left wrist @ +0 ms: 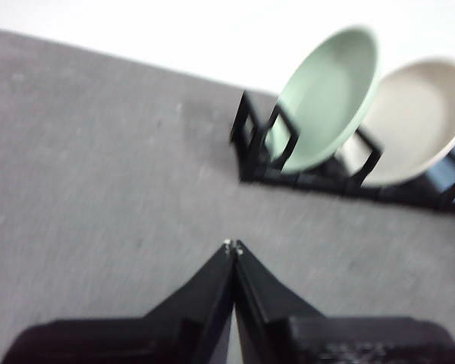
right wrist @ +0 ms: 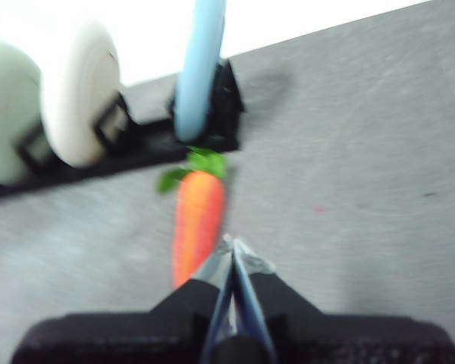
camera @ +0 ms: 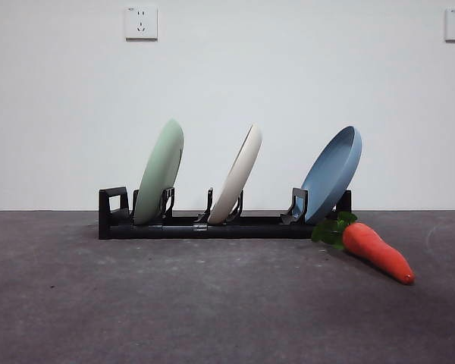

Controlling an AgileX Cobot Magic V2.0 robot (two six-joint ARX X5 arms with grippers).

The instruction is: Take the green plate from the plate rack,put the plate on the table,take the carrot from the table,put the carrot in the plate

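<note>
The green plate [camera: 160,171] stands tilted in the leftmost slot of the black plate rack [camera: 212,224] on the dark grey table [camera: 174,303]. The carrot [camera: 375,251] lies on the table by the rack's right end, leaves towards the rack. My left gripper [left wrist: 233,246] is shut and empty above the table, some way short of the green plate [left wrist: 330,95] and the rack [left wrist: 318,178]. My right gripper [right wrist: 233,243] is shut and empty, its tip well above the table. Neither arm shows in the front view.
A cream plate [camera: 238,174] stands in the rack's middle slot and a blue plate [camera: 333,173] in the right one, just behind the carrot. A white wall with two sockets [camera: 141,23] closes the back.
</note>
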